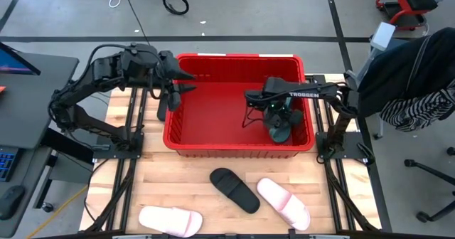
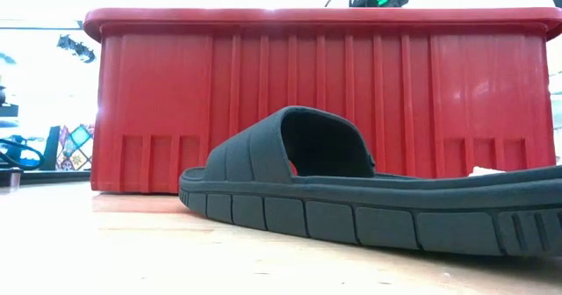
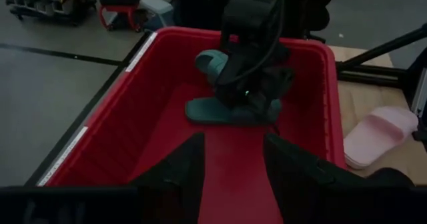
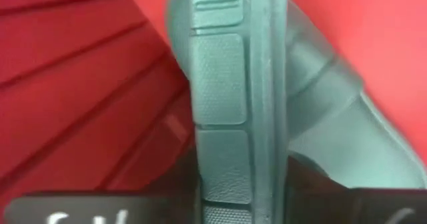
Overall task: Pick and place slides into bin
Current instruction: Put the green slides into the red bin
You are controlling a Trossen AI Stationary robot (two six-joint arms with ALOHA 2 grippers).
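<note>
A teal slide [image 4: 233,117] is clamped edgewise by the right gripper [image 1: 277,119] low inside the red bin [image 1: 186,143], at its right end. The left gripper [image 3: 233,177] is held with fingers apart over the bin's left rim. If released on edge, the slide could be left propped against the wall, crowding the black slide [image 1: 234,190] and pink slides [image 1: 283,203] to come.

A wooden worktop [image 1: 178,189], a striped garment [image 1: 419,104] over a chair, a red stool [image 1: 405,1], and a coiled cable [image 1: 175,2] on the floor.
</note>
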